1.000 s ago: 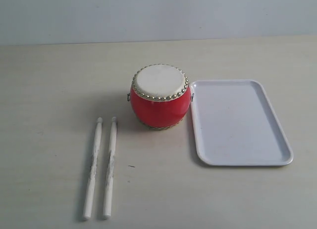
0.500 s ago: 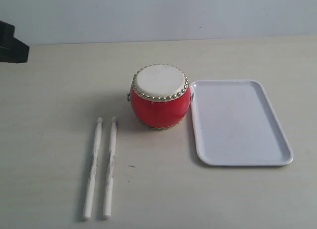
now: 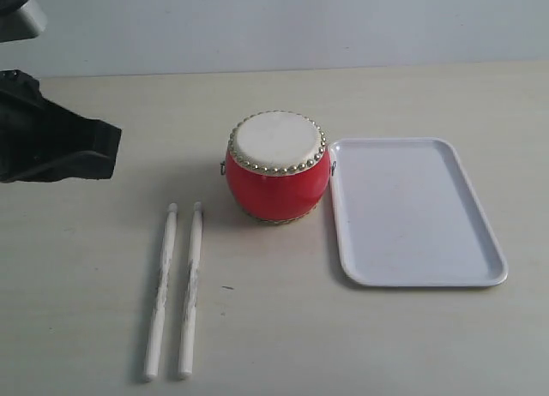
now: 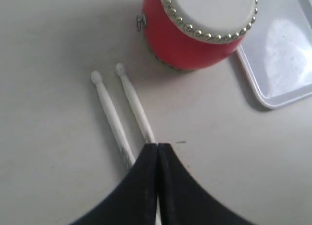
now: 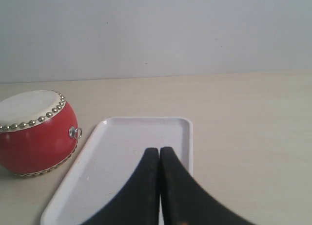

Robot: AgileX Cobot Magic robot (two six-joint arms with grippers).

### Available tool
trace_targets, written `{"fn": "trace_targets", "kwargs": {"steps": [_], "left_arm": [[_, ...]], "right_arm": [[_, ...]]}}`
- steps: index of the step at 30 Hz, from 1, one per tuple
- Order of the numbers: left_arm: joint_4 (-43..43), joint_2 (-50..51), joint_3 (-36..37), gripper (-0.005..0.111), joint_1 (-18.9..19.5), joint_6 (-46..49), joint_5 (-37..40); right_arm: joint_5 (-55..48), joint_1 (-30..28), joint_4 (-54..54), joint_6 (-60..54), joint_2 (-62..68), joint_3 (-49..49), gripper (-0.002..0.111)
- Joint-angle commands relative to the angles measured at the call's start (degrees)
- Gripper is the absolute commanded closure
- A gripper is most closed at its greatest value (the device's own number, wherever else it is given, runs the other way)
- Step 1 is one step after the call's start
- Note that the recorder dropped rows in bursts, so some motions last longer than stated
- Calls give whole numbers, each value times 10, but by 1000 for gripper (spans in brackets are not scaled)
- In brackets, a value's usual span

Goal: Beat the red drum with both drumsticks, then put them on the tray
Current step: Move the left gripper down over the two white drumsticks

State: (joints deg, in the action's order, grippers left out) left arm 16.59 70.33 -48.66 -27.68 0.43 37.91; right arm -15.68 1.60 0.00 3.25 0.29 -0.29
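The red drum with its cream skin stands mid-table, and the empty white tray lies just to its right. Two off-white drumsticks lie side by side on the table left of and nearer than the drum. The left arm reaches in from the left edge of the exterior view. My left gripper is shut and empty, hovering over the drumsticks with the drum beyond. In the right wrist view my right gripper is shut, empty, above the tray, with the drum beside it.
The pale table top ends at a grey-blue wall behind. A small dark speck marks the table near the drumsticks.
The left arm has come into the exterior view from the left edge and reached further right. Drum, drumsticks and tray have not moved.
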Motion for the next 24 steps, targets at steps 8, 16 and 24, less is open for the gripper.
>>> {"fn": "trace_targets", "kwargs": {"steps": [8, 16, 24], "left_arm": [[6, 81, 20, 107, -3, -8, -44], [1, 160, 55, 104, -3, -4, -77], [19, 208, 55, 65, -3, -4, -80]], "right_arm": [[6, -3, 0, -2, -3, 3, 108], [6, -3, 0, -2, -3, 3, 108], [6, -3, 0, -2, -3, 3, 108]]}}
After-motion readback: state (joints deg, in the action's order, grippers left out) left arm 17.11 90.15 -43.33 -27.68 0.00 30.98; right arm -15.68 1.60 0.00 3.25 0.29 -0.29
